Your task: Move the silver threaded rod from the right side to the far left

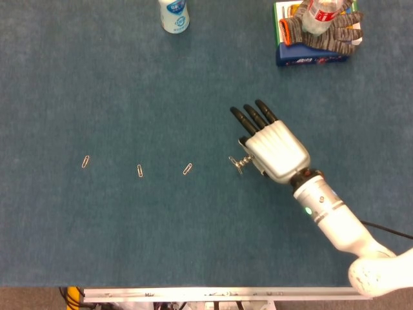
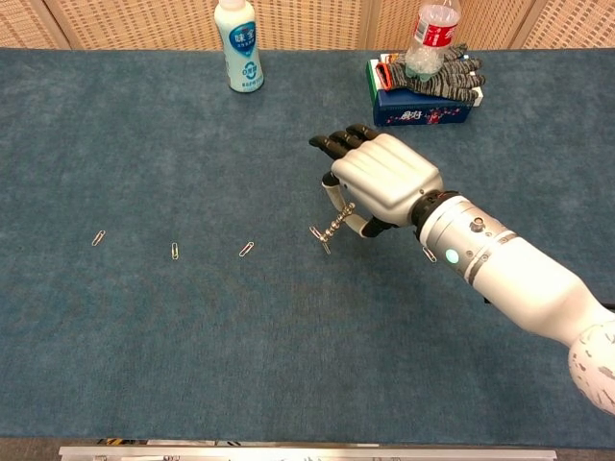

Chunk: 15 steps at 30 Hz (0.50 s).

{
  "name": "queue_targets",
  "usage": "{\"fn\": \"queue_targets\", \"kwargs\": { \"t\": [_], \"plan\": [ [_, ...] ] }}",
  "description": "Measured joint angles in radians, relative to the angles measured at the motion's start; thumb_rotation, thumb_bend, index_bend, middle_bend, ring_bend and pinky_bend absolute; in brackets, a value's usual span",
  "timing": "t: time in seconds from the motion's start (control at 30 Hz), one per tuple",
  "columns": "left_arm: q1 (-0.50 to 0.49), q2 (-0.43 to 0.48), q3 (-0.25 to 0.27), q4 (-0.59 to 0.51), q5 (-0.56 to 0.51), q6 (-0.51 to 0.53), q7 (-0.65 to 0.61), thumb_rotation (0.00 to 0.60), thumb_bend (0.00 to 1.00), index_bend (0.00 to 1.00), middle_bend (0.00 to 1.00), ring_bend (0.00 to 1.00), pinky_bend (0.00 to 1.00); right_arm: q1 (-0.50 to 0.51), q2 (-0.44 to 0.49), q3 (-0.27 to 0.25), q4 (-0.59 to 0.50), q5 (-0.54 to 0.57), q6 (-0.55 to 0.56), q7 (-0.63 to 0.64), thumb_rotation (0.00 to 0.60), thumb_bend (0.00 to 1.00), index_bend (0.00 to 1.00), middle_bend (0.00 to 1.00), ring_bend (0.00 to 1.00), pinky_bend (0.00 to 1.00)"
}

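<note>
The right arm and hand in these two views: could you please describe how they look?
The right hand has a glossy silver-white shell over its back and black fingers. A dark ring joins it to a white, rounded forearm carrying a small green light. A thin dark cable trails near the arm in the head view.

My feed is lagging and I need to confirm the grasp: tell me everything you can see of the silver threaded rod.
The silver threaded rod is a short, thin chain of small metal balls with paperclips clinging to its free end. The right hand pinches its other end, so it sticks out leftward and downward, apparently just above the blue carpeted table. It sits right of the nearest loose paperclip. Nothing but the hand and those paperclips touches it.
</note>
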Motion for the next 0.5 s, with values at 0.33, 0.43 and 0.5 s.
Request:
{"fn": "queue_targets", "kwargs": {
  "t": [0.33,0.43,0.5],
  "plan": [
    [-0.001,-0.001,-0.001,0.005,-0.002,-0.007,-0.003,0.6,0.45,0.5,0.43,0.28,0.33,0.054,-0.065,0.076,0.088,0.053,-0.015,0.002,0.6,0.37,0.61,0.05,0.0,0.0],
    [-0.001,-0.001,-0.001,0.007,-0.004,-0.009,-0.007,0.6,0.45,0.5,0.43,0.28,0.33,0.078,-0.092,0.102,0.135,0.081,-0.027,0.003,0.6,0.37,0.61,0.05,0.0,0.0],
    [0.0,-0.001,-0.001,0.009,-0.006,-0.011,-0.01,0.6,0.45,0.5,0.43,0.28,0.33,0.091,-0.107,0.111,0.161,0.092,-0.035,0.003,0.6,0.37,0.61,0.05,0.0,0.0]
  ]
}}
